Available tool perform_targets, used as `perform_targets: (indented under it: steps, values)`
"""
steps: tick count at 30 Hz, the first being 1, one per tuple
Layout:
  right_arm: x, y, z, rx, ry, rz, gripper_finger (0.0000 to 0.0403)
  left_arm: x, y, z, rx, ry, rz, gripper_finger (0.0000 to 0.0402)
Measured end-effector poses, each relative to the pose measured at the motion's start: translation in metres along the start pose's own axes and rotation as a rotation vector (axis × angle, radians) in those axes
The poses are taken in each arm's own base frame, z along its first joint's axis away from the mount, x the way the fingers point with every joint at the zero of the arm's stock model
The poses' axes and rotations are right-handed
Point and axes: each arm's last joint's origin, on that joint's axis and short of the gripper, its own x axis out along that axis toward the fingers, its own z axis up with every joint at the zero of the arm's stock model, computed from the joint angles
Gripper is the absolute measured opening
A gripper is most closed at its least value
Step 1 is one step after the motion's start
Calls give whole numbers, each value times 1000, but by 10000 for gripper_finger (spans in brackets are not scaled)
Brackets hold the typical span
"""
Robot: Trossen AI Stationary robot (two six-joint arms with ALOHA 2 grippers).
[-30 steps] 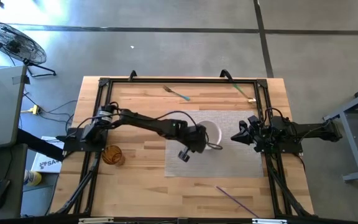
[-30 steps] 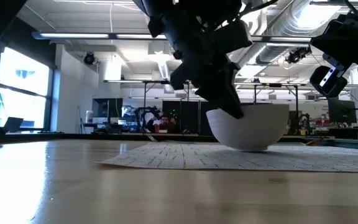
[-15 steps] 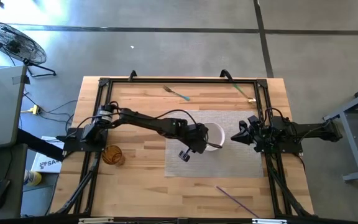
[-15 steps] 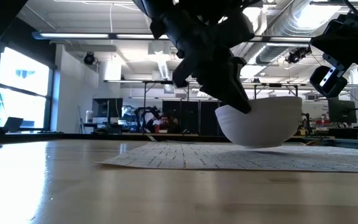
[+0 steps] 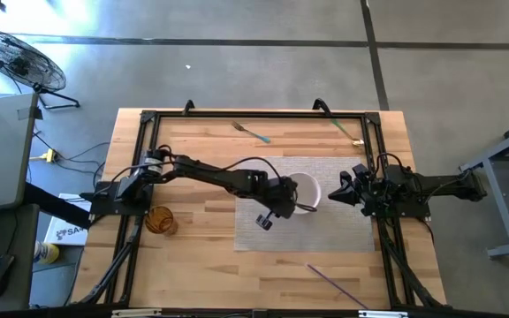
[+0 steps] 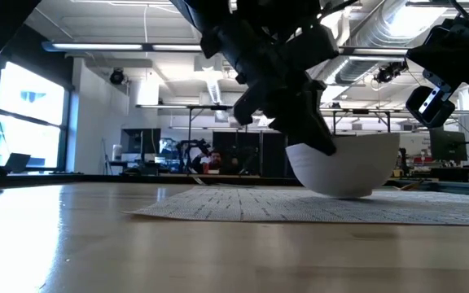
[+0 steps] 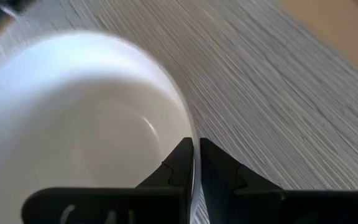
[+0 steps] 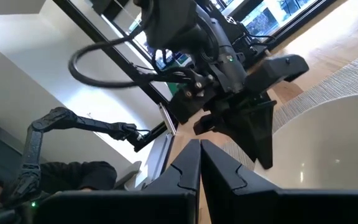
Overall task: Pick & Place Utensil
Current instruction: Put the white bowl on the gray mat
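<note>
Pinching the white bowl's (image 5: 305, 193) rim, the left hand (image 5: 292, 203) grips it on the placemat (image 5: 343, 225).

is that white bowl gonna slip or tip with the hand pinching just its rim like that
It may tilt: the left hand is shut on one edge of the white bowl, so the weight hangs off to the side. The glossy inside suggests a slick, rigid surface, so slipping is possible. Its rounded base would likely rock on the woven placemat if nudged.
</note>
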Motion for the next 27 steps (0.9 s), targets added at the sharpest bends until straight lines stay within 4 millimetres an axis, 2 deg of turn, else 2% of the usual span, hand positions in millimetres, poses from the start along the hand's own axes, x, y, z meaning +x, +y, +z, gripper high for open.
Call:
perform_targets:
  steps: [9, 18, 21, 27]
  values:
    - [0, 0, 0, 0, 0, 0, 5, 0, 2, 2, 1, -16, 20, 19]
    - [0, 0, 0, 0, -1, 1, 5, 1, -6, 7, -9, -26, 14, 20]
    - [0, 0, 0, 0, -1, 1, 5, 1, -5, 7, -10, -27, 14, 35]
    - [0, 0, 0, 0, -1, 1, 5, 1, -3, 8, -33, -19, 67, 97]
